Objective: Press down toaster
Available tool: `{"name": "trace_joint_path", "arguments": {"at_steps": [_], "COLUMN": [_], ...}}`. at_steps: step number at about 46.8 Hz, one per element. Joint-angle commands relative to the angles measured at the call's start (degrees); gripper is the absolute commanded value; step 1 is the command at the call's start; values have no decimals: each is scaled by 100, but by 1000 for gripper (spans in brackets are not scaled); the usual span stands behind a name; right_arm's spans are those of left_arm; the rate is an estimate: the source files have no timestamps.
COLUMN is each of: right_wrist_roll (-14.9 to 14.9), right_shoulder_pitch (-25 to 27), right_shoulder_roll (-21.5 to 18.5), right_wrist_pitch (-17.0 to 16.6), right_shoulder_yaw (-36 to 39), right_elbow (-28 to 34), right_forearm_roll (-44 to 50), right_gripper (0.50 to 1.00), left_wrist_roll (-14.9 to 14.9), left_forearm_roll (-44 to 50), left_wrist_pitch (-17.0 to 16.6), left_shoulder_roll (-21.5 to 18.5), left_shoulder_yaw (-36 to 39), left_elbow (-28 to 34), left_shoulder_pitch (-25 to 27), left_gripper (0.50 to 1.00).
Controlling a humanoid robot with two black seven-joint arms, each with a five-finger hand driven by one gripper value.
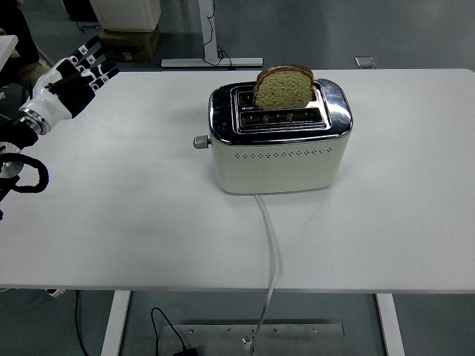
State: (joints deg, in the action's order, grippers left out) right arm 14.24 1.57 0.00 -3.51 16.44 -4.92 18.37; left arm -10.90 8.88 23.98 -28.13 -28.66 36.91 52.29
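Note:
A cream toaster (278, 152) with a chrome top stands in the middle of the white table (133, 222). A slice of brown bread (283, 88) sticks up out of its far slot. The lever knob (200, 142) juts from the toaster's left end, in its raised position. My left hand (74, 78) hovers at the table's far left corner, fingers spread and holding nothing, well left of the knob. The right arm is out of view.
The toaster's white cord (271, 245) runs from its front face over the table's near edge to the floor. A cardboard box (130, 41) and a desk leg stand on the floor beyond the table.

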Motion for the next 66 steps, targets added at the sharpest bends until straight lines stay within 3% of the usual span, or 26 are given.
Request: {"name": "trace_joint_path", "arguments": {"at_steps": [1,66], "right_wrist_roll": [0,0], "right_shoulder_pitch": [1,1], "right_shoulder_roll": [0,0], "right_wrist_pitch": [0,0], "right_shoulder_yaw": [-1,-1], "right_elbow": [0,0], "right_forearm_roll": [0,0], "right_gripper": [998,998], "left_wrist_roll": [0,-9], "left_forearm_roll": [-9,26], "left_wrist_pitch": [1,-51], "left_shoulder_roll": [9,62], "left_shoulder_yaw": [1,-8], "left_elbow": [0,27], "left_shoulder_pitch": [0,-79], "left_gripper": [1000,1000]}}
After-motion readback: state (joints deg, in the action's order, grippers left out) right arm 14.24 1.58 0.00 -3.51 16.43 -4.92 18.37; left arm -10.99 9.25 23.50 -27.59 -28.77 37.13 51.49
